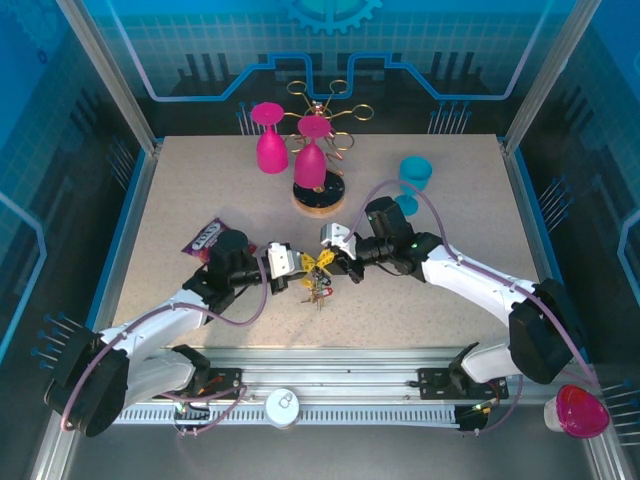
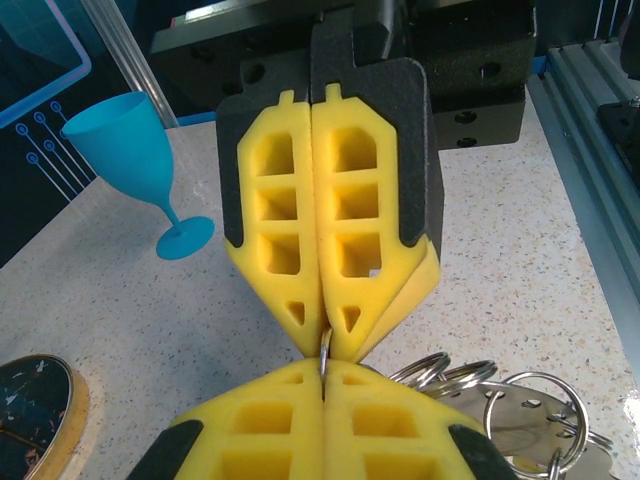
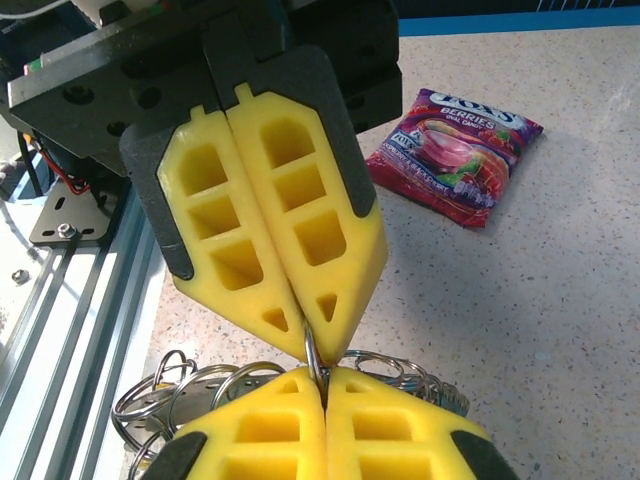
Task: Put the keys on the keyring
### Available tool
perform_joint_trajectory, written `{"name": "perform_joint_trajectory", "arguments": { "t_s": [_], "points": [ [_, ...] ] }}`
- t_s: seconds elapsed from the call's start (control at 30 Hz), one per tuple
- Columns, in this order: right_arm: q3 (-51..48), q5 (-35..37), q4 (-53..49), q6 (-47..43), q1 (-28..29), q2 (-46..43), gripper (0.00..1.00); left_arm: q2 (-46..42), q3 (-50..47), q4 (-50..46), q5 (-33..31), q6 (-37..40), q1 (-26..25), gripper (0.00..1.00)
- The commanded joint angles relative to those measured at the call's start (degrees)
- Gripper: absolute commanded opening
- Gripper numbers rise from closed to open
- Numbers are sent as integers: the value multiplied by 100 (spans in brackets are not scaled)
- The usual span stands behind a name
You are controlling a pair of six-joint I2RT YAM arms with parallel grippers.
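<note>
Landmark: use the round wooden rack base (image 1: 319, 194) as your reference; every place below is given from it.
Left gripper: you find the left gripper (image 1: 303, 266) on the near side of the rack base, slightly to its left. Its yellow pads (image 2: 270, 440) are pressed flat together, clenched on the keyring wire.
Right gripper: the right gripper (image 1: 327, 262) sits on the near side of the rack base, tip to tip with the left one. Its pads (image 3: 380, 440) are likewise pressed together, gripping the same wire.
Keyring: the keyring (image 2: 325, 352) shows as a short stretch of thin grey wire running between the two pairs of fingertips.
Keys: the keys (image 1: 318, 291) hang in a bunch just under the meeting fingertips, nearer to you than the rack base. The wrist views show silver blades and small split rings. A red tag shows among them, but you cannot tell whether the bunch touches the table (image 1: 180, 190).
Blue glass: the blue glass (image 1: 415, 175) stands upright to the right of the rack base, well apart from both grippers.
Pink glasses: one pink glass (image 1: 312, 150) sits foot-up over the rack base; a second (image 1: 270, 140) is foot-up just to its left.
Candy packet: the candy packet (image 1: 207, 237) lies left of the rack base and nearer, beside the left arm.
</note>
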Motion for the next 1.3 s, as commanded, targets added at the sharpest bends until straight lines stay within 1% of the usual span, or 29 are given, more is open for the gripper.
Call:
{"name": "perform_joint_trajectory", "arguments": {
  "t_s": [0.0,0.07,0.13,0.33,0.4,0.53,0.57,0.67,0.7,0.73,0.77,0.83,0.9,1.1,1.27],
  "points": [
    [373,52,-551,-376,23,56,0,-79,132,-104,212,96,-26,12],
    [641,233,-1069,-696,139,136,0,-32,237,-328,115,173,-20,16],
    [963,467,-1664,-1024,274,223,0,21,328,-532,11,250,-35,18],
    [1710,1101,-2712,-1524,625,525,0,94,489,-886,-167,419,-100,17],
    [1932,1322,-2966,-1636,734,663,0,96,510,-940,-166,435,-109,14],
    [2108,1460,-3106,-1735,849,698,0,62,510,-1012,-161,484,-110,1],
    [2117,1430,-3111,-1735,849,669,0,58,505,-1011,-149,500,-110,0],
    [1944,1224,-2872,-1574,760,476,0,28,463,-938,-144,505,-117,0],
    [1824,1133,-2718,-1468,691,382,5,23,449,-901,-133,500,-117,0],
    [1654,1001,-2502,-1292,580,260,14,-1,417,-827,-129,490,-116,0],
    [1484,847,-2272,-1136,462,157,19,-16,382,-722,-127,447,-121,0],
    [1043,352,-1716,-731,130,-54,26,-68,257,-429,-114,367,-112,0],
    [692,21,-1204,-418,-82,-167,30,-114,164,-191,-101,303,-107,0],
    [279,-271,-533,-114,-166,-56,33,-98,105,-6,-14,214,-112,0],
    [208,-460,-277,23,-166,56,33,-82,108,-2,5,188,-113,0]
  ]
}}
